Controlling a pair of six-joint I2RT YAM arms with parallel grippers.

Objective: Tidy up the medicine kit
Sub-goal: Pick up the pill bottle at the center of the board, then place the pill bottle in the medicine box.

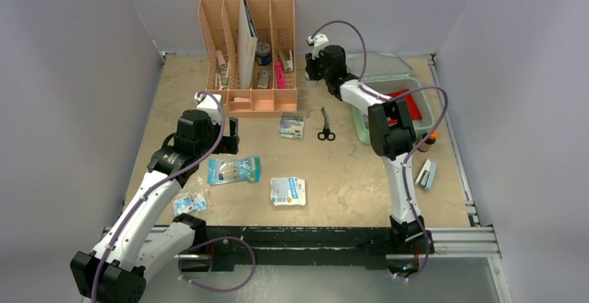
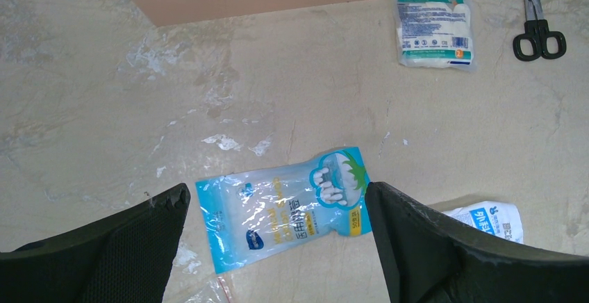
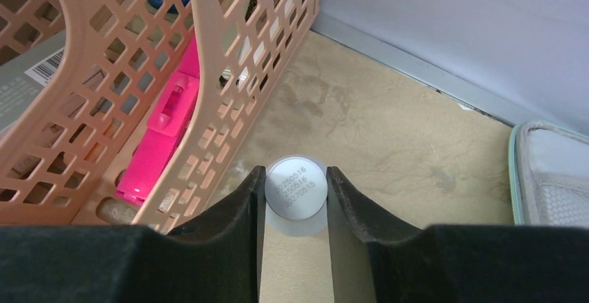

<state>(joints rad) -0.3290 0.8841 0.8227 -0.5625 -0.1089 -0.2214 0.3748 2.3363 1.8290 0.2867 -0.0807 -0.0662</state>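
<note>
Right claw [image 3: 295,178] grips a small white bottle [image 3: 295,188], pads touching both its sides, low in the wrist frame beside the organizer [image 3: 208,74]. Kit [image 3: 556,157] lies open at that frame's right edge. It is likely light, soft-shelled and floppy at the hinge, so best taken by the lid's rim. Left claw [image 2: 276,192] gapes wide over a blue packet [image 2: 278,213]
</note>
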